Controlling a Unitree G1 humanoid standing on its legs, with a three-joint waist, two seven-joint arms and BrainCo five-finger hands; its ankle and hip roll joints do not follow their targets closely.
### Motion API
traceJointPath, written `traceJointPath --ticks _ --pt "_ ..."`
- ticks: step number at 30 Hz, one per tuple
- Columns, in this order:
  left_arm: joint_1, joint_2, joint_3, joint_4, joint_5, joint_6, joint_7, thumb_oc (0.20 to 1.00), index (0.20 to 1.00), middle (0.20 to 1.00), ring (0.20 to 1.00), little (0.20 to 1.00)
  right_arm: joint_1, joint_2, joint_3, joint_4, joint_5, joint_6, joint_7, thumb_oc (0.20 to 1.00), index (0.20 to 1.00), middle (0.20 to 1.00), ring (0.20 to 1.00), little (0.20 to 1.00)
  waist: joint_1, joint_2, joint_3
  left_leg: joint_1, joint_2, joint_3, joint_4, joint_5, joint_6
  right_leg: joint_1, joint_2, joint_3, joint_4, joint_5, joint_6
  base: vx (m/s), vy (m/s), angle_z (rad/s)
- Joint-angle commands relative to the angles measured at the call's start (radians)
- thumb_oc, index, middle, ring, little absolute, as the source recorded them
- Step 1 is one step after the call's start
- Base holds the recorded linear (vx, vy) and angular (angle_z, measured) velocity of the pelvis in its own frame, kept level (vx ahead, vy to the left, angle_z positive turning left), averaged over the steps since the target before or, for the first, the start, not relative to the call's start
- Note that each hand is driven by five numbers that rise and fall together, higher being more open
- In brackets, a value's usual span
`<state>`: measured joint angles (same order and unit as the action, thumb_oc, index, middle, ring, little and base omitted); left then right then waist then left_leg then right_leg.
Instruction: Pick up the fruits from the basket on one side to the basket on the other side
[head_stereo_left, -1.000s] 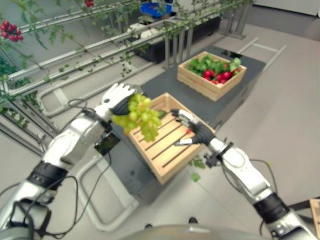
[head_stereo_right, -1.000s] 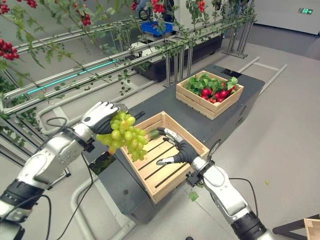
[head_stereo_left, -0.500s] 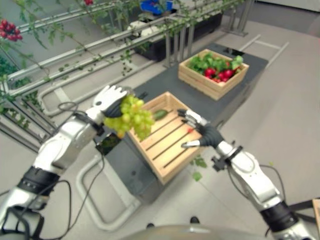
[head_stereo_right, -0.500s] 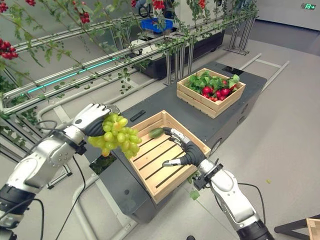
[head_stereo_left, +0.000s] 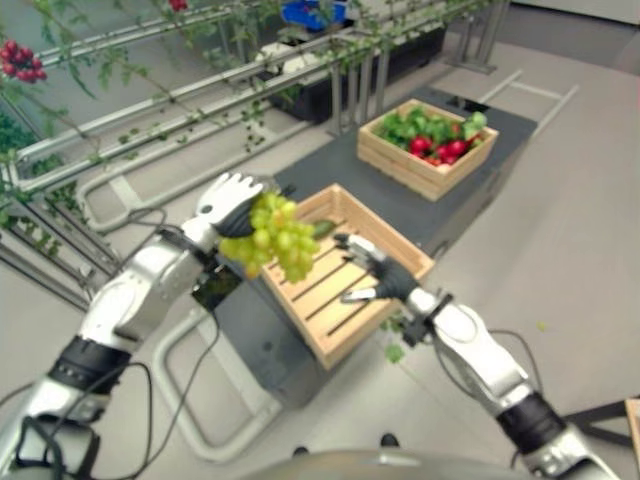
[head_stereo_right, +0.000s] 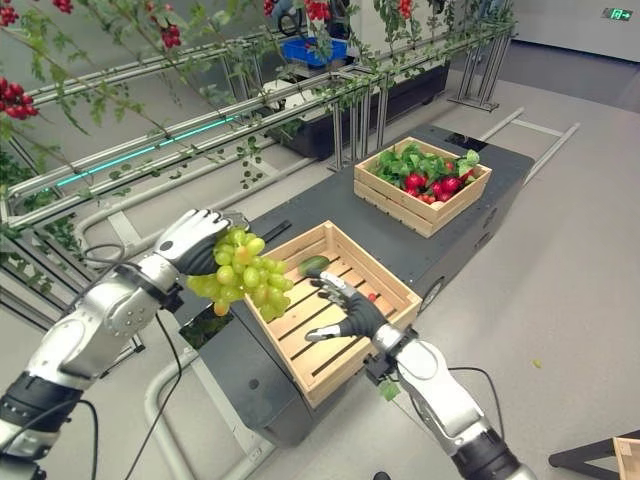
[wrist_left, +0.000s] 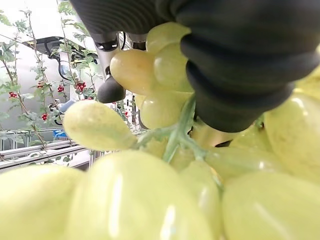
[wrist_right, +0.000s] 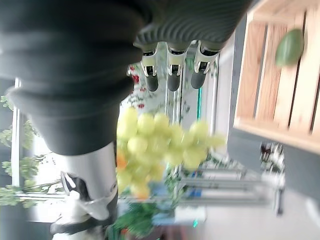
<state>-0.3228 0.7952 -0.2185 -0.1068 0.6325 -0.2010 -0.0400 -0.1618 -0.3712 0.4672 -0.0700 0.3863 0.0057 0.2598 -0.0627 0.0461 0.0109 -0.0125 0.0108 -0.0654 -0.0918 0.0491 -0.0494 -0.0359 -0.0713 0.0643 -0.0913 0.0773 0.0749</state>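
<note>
Left hand (head_stereo_right: 197, 240), raised at the left of the scene, fingers curled round the top of a bunch of green grapes (head_stereo_right: 243, 279). The bunch hangs below and just to the right of this hand, in the air above the left corner of the near wooden crate (head_stereo_right: 402, 300), apart from the slats beneath it. In the left wrist view the pale grapes (wrist_left: 150, 190) press close against the dark ribbed cover, with the green stem running up into the grip.

Near wooden crate, set on a dark platform (head_stereo_right: 300, 215), lying between the two hands. On its slatted floor a green fruit (head_stereo_right: 313, 265) rests near the far left wall, just beyond the right hand's fingertips; a small red item (head_stereo_right: 372, 296) lies on the slats immediately right of that hand.

Right hand (head_stereo_right: 352, 312), held over the middle of the near crate, fingers straight and spread, thumb apart, holding nothing. The right wrist view shows its dark-tipped fingers (wrist_right: 172, 75) extended, with the grape bunch (wrist_right: 160, 142) and the silver left arm past them, and the green fruit (wrist_right: 290, 46) lying on the crate slats to one side.

Far wooden crate (head_stereo_right: 385, 205), well beyond the right hand on the same platform, filled with green leaves and red fruits (head_stereo_right: 420, 182).
</note>
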Motion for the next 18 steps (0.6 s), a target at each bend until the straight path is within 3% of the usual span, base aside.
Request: traceJointPath --ticks 1,18 --pt "-0.129 -0.009 -0.015 -0.010 -0.050 0.017 0.041 0.200 0.200 0.200 0.200 0.200 -0.087 0.028 0.030 -0.009 0.118 -0.020 0.010 1.000 1.000 1.000 1.000 1.000 0.006 -0.016 -0.042 0.049 -0.065 0.016 0.034 -0.175 0.040 -0.005 -0.018 0.034 0.019 -0.086 0.043 0.00 0.000 0.00" --pt "-0.130 -0.041 -0.036 -0.016 -0.057 0.014 0.033 0.200 0.200 0.200 0.200 0.200 -0.090 0.069 0.097 0.053 0.240 0.002 0.036 1.000 1.000 1.000 1.000 1.000 0.013 -0.014 -0.044 0.050 -0.064 0.017 0.033 -0.176 0.038 -0.002 -0.018 0.032 0.016 -0.086 0.040 0.00 0.000 0.00"
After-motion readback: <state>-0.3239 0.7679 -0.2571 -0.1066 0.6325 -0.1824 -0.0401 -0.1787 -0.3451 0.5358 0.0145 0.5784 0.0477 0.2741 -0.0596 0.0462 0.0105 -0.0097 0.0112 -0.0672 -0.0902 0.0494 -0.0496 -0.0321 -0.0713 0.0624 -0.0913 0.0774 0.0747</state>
